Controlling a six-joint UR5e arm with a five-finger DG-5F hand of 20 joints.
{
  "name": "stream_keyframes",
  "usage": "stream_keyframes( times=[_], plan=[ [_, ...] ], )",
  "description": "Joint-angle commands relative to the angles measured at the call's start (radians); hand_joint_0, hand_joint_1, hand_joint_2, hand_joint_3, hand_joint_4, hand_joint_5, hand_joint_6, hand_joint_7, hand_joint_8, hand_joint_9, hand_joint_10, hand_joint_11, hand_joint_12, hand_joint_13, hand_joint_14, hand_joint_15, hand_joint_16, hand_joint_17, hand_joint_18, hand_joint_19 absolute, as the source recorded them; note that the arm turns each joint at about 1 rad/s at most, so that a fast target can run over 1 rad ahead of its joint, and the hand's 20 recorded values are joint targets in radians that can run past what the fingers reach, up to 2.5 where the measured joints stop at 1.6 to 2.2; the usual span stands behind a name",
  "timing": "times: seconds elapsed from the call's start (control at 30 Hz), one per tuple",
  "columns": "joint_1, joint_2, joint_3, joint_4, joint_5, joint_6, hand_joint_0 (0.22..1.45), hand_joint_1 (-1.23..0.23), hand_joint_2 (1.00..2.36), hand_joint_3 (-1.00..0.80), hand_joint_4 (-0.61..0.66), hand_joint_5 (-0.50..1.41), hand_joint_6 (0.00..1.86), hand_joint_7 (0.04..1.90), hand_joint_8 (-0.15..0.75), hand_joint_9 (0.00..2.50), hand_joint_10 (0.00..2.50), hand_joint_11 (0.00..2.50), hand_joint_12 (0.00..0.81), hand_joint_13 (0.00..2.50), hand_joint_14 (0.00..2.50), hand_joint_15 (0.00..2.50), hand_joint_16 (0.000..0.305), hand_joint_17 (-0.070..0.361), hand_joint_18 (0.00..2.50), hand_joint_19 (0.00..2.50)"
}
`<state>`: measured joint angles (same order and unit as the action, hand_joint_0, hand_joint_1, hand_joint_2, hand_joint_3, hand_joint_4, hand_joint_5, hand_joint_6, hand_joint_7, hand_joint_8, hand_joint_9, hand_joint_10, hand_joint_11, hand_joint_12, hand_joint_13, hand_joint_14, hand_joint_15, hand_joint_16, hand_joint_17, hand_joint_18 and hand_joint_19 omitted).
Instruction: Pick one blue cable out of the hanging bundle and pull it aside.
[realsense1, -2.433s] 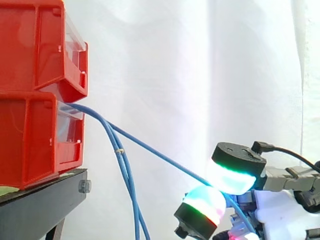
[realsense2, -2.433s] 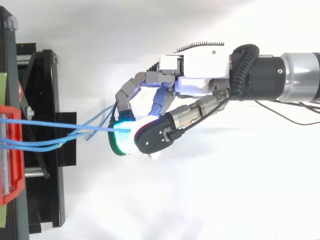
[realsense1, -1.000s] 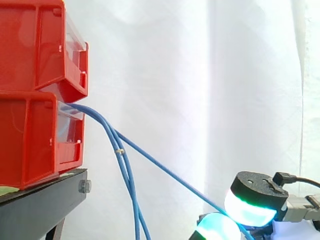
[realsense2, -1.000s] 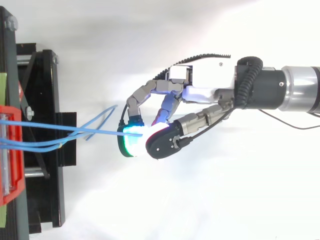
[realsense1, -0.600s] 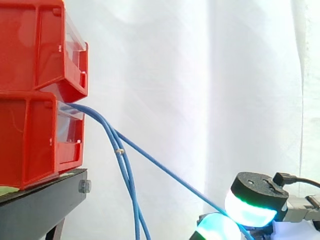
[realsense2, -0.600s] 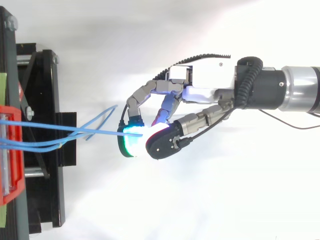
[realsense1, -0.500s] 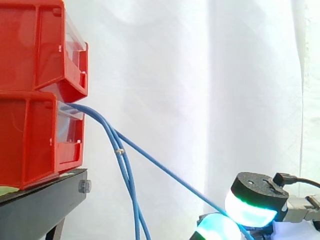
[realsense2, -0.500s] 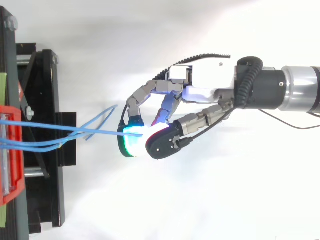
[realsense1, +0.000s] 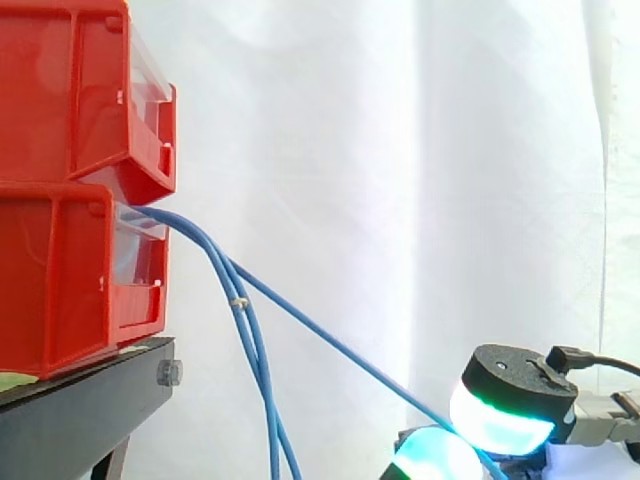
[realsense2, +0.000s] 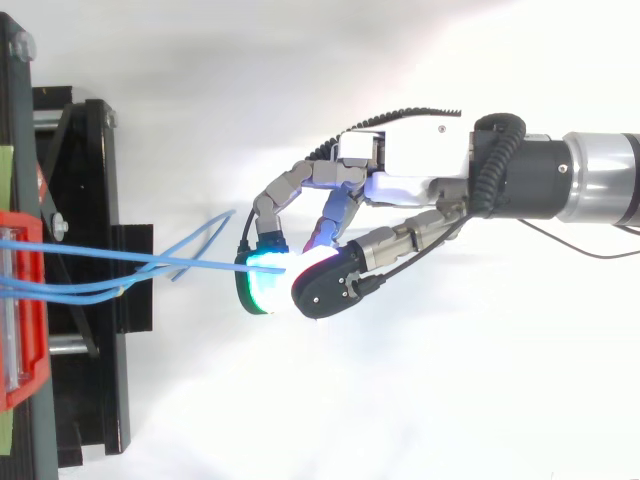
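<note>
Low at right, robot hand (realsense2: 400, 160) tight on blue cable (realsense1: 330, 342).

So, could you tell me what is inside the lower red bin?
A bundle of blue cables comes out over its front lip, and one blue cable runs to the hand, which pinches it. The bin's red wall hides what lies inside.

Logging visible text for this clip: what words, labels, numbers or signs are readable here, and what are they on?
No text can be read in either view.
The red bins: plain faces, no print.
The greenish strip at the edge of the black stand: too small to read.
The hand, pinching the blue cable: no legible marking.
</note>
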<state>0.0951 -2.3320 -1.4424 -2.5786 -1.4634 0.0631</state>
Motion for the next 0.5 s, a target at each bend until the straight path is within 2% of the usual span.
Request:
stream_keyframes(
  times=[0.0, 0.47],
  plan=[
    [0.000, -0.001, 0.000, 0.000, 0.000, 0.001, 0.54, -0.86, 1.36, -0.01, -0.12, -0.05, 0.91, 1.15, 0.285, 1.24, 0.02, 0.52, 0.308, 1.08, 0.02, 0.51, 0.060, 0.135, 0.90, 0.40],
    [0.000, 0.000, 0.000, 0.000, 0.000, 0.000, 0.54, -0.86, 1.36, -0.01, -0.12, -0.05, 0.91, 1.15, 0.288, 1.25, 0.02, 0.50, 0.305, 1.08, 0.02, 0.52, 0.060, 0.136, 0.90, 0.40]
  ],
)
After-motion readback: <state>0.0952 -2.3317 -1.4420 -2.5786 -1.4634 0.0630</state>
